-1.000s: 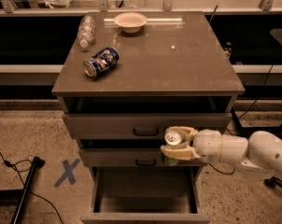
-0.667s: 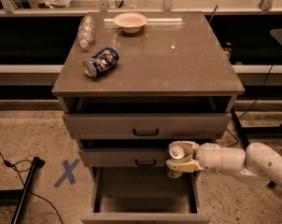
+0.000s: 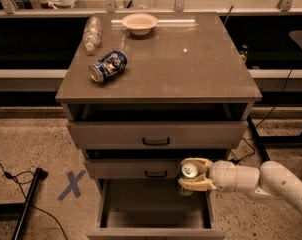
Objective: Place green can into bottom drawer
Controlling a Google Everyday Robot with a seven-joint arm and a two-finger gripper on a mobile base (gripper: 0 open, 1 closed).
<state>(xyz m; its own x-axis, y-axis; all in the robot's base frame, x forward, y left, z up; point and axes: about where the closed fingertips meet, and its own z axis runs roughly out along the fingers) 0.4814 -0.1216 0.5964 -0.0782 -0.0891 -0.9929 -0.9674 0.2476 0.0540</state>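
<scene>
Your smooth cream gripper [image 3: 193, 175] clasps the upright green can [image 3: 188, 170], its round silver top showing. Just below it lies the boxy, open bottom drawer [image 3: 151, 206], with a plain grey floor.

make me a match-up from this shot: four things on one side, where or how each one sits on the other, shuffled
1 green can
2 blue-and-white can
3 bowl
4 bottom drawer

A pulled open, lowest of three
B on its side on the cabinet top
C gripped in the tool, over the open drawer's right side
D upright near the cabinet top's back edge

Pairs: 1-C, 2-B, 3-D, 4-A
</scene>
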